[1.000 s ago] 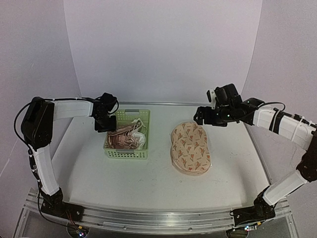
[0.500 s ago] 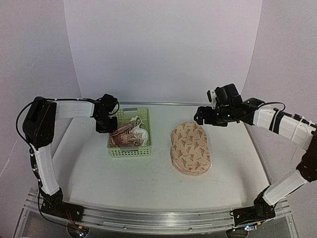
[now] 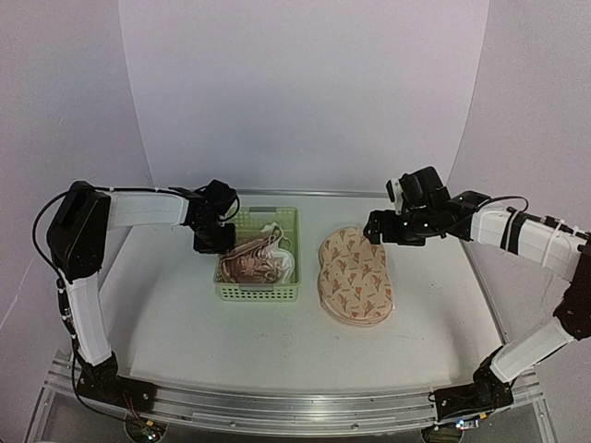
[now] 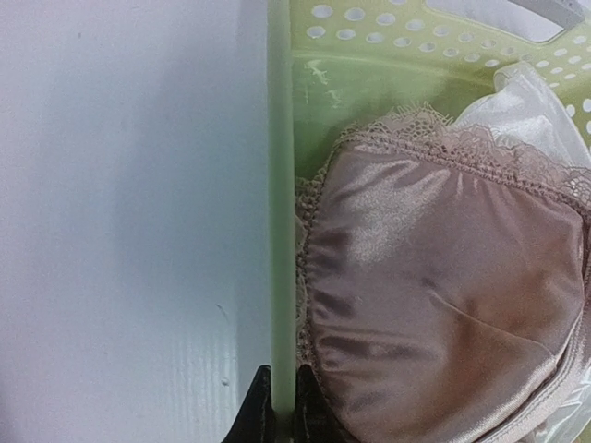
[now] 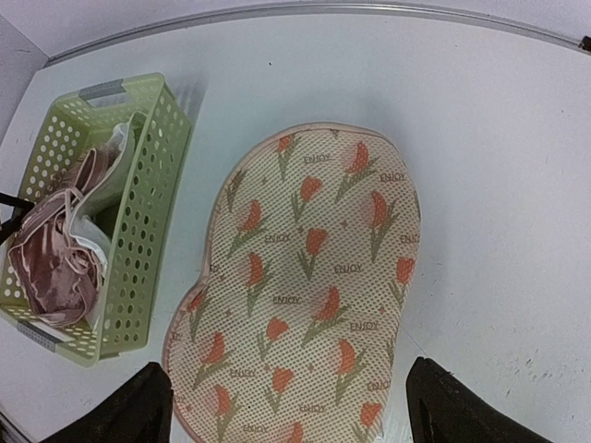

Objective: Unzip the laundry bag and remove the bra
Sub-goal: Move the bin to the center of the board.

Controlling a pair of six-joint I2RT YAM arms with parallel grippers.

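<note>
The laundry bag (image 3: 355, 277), a beige peanut-shaped pouch with a tulip print, lies flat on the table right of centre; it also shows in the right wrist view (image 5: 309, 286). I cannot make out its zip. My right gripper (image 3: 379, 226) (image 5: 284, 369) is open and empty, above the bag's far end. My left gripper (image 3: 214, 242) (image 4: 280, 374) is shut on the left wall of the light green basket (image 3: 259, 293) (image 4: 280, 231). A pink satin bra with a lace edge (image 3: 254, 266) (image 4: 443, 305) lies in the basket.
A white garment (image 3: 284, 266) lies in the basket beside the bra. The basket (image 5: 138, 240) stands just left of the bag with a narrow gap between them. A raised metal rim (image 3: 369, 193) runs along the table's far edge.
My left gripper has dragged the basket to the right, toward the bag. My right gripper has come down and slightly nearer over the bag's far end.
</note>
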